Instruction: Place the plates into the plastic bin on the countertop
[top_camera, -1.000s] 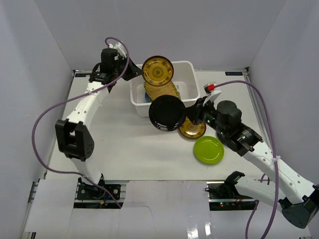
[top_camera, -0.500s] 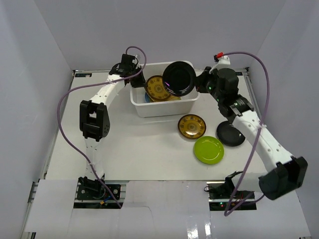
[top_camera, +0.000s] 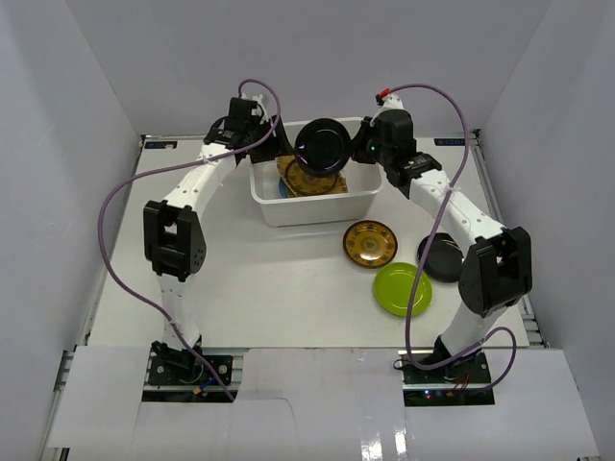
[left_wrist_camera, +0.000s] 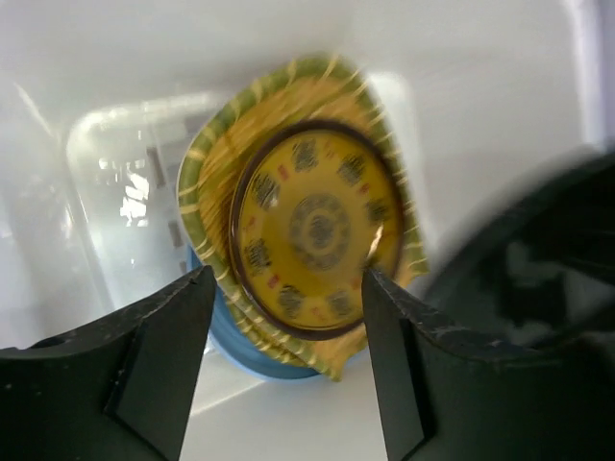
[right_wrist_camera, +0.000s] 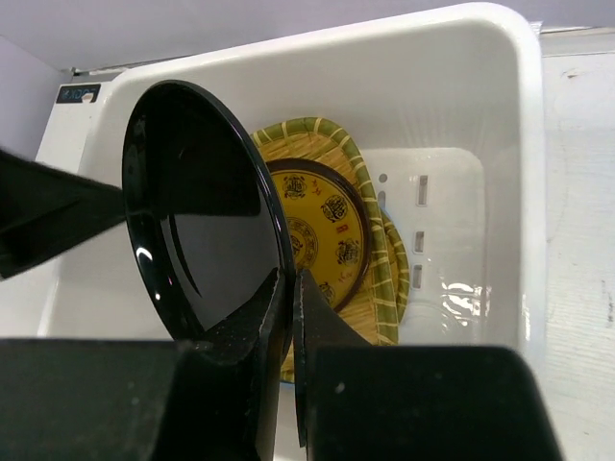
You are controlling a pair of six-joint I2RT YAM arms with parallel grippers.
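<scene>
The white plastic bin (top_camera: 272, 206) stands at the back of the countertop (top_camera: 240, 279). Inside it a gold-patterned plate (left_wrist_camera: 317, 230) lies on yellow woven plates (left_wrist_camera: 207, 178) over a light blue plate (left_wrist_camera: 240, 338). My left gripper (left_wrist_camera: 288, 280) hangs open just above that stack, holding nothing. My right gripper (right_wrist_camera: 293, 279) is shut on the rim of a glossy black plate (right_wrist_camera: 202, 226), held on edge over the bin (right_wrist_camera: 500, 144). On the countertop lie another gold-patterned plate (top_camera: 370, 242), a lime green plate (top_camera: 402, 288) and a second black plate (top_camera: 444, 257).
White walls enclose the countertop on three sides. Both arms reach over the bin from either side, the left gripper (top_camera: 279, 154) and right gripper (top_camera: 357, 154) close together, purple cables looping above them.
My left gripper has opened and let go of the gold-patterned plate, which now lies in the bin. My right arm has swung the black plate from in front of the bin to above it.
</scene>
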